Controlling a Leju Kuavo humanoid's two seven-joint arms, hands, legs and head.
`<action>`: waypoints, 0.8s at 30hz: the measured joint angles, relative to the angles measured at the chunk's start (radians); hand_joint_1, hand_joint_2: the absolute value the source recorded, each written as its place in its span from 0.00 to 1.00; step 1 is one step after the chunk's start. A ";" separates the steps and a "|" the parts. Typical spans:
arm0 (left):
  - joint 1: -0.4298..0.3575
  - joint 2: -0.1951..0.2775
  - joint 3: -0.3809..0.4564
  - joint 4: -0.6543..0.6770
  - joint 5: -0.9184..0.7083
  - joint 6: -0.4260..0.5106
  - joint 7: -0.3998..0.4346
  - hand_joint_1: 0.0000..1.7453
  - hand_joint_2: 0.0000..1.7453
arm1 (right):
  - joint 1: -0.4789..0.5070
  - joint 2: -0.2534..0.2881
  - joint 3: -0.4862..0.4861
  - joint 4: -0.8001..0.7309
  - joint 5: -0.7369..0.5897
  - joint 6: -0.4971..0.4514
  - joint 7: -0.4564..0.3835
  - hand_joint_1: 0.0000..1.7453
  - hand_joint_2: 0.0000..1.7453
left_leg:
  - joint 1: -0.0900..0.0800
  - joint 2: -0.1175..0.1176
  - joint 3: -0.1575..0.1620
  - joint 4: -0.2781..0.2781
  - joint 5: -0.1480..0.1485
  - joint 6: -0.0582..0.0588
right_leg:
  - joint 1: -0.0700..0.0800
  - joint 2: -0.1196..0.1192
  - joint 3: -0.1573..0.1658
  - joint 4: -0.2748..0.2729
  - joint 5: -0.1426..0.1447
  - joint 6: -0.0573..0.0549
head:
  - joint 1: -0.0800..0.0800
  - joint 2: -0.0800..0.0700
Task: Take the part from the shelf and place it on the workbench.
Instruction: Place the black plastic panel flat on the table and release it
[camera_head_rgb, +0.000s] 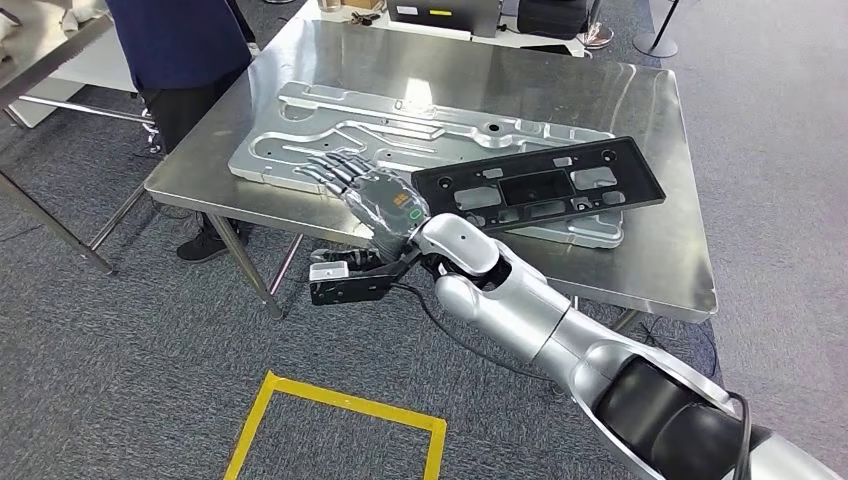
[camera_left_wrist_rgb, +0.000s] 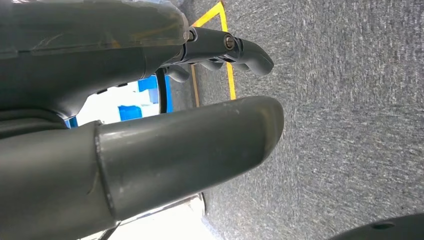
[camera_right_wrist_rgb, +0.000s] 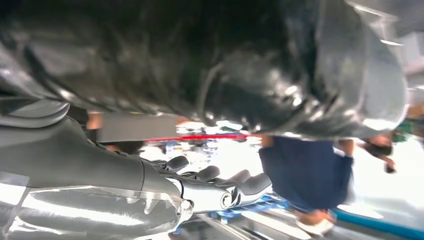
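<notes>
Silver right arm (camera_head_rgb: 560, 320) nearest the head camera, reaching up from the lower right, right hand (camera_head_rgb: 365, 195) stretched over the near edge of the steel tabletop (camera_head_rgb: 660, 100), fingers (camera_head_rgb: 325, 172) spread and nearly straight, holding nothing, lying over the large aluminium plate (camera_head_rgb: 300, 150). Black plastic part (camera_head_rgb: 540, 187) lying flat just beside that hand, across the plate's right end, released, so placement looks done or all but done. Left hand (camera_left_wrist_rgb: 150, 145) seen from its wrist camera above grey carpet (camera_left_wrist_rgb: 350, 100) and yellow floor tape (camera_left_wrist_rgb: 227, 55), thumb extended, fingers (camera_left_wrist_rgb: 250, 52) open and nearly straight, on nothing. Person in dark blue top (camera_head_rgb: 180, 40) standing at the tabletop's far left corner. Likely risks: hand catching the part's near corner on pulling back and dragging it toward the edge; wrist cable and the black camera bracket (camera_head_rgb: 345, 280) hanging below the rim, liable to snag it. No legible brand or writing; small green and orange marks on the back of the right hand too small to read.
</notes>
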 joint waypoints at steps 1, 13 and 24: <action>0.003 -0.001 0.005 -0.005 -0.006 -0.004 0.001 0.00 0.00 | 0.000 0.000 0.003 -0.023 -0.010 0.004 -0.005 0.00 0.00 | 0.000 0.000 0.000 0.000 0.000 0.000 | 0.000 0.000 0.000 0.000 0.000 0.000 | 0.000 0.000; 0.025 -0.019 0.078 -0.048 -0.088 -0.045 -0.006 0.00 0.00 | 0.045 -0.020 0.094 -0.212 0.019 -0.079 -0.044 0.00 0.00 | -0.002 0.001 -0.005 0.009 -0.002 0.003 | 0.000 0.001 0.000 -0.001 0.004 0.005 | 0.000 0.000; 0.031 -0.038 0.139 -0.064 -0.145 -0.068 -0.021 0.00 0.00 | 0.084 -0.051 0.131 -0.225 0.048 -0.134 -0.043 0.00 0.00 | 0.010 0.007 -0.012 -0.005 0.019 0.035 | -0.001 0.011 -0.086 0.205 -0.124 0.027 | 0.000 0.000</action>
